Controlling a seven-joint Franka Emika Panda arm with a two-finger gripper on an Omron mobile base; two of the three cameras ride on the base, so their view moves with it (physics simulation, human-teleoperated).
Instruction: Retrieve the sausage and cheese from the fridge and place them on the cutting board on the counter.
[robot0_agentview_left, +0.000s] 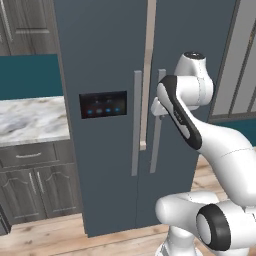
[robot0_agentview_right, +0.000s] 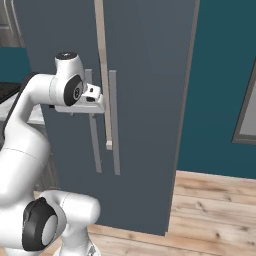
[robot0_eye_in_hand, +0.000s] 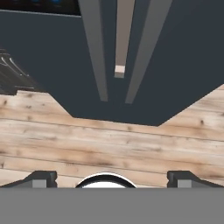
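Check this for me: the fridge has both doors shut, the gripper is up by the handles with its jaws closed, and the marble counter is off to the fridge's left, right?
One thing is wrong: the gripper is open, not closed. The hand view shows its two fingertips set wide apart with nothing between them. The rest holds: the fridge has both doors shut, the hand is up by the handles, and the counter lies to the fridge's left in the left base view.

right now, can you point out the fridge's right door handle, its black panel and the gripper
right door handle (robot0_agentview_left: 156, 150), left base view, lower half of the bar
black panel (robot0_agentview_left: 103, 104), left base view, middle of the panel, by its blue lights
gripper (robot0_eye_in_hand: 111, 179), hand view, midway between the two dark fingertips
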